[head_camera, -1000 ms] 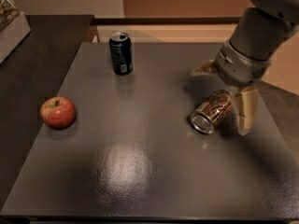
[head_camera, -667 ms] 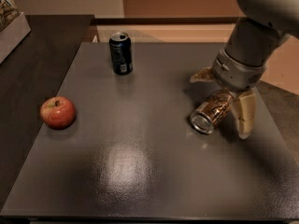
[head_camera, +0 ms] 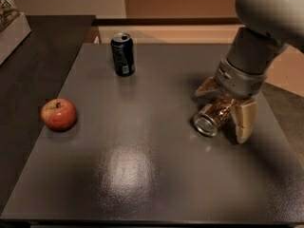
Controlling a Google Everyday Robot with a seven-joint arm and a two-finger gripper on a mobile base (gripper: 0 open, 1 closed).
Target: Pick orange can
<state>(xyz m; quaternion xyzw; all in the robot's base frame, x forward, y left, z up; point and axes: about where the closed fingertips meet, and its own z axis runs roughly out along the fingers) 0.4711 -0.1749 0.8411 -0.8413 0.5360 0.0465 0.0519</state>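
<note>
The orange can [head_camera: 212, 118] lies on its side on the right part of the grey table [head_camera: 142, 175], its shiny silver end facing the front left. My gripper [head_camera: 221, 113] comes down from the upper right and stands over the can. Its jaws are open, with one tan finger [head_camera: 207, 87] behind the can and the other finger [head_camera: 244, 120] at its right front. The can rests on the table between them. The arm hides the can's far end.
A dark blue can [head_camera: 123, 54] stands upright at the back left of the table. A red apple [head_camera: 59, 114] lies near the left edge. A darker counter [head_camera: 33, 61] adjoins on the left, with a white box [head_camera: 10, 27] at its far corner.
The arm has come lower, and the fingers now sit closer around the orange can. The can, the apple and the blue can have not moved.
</note>
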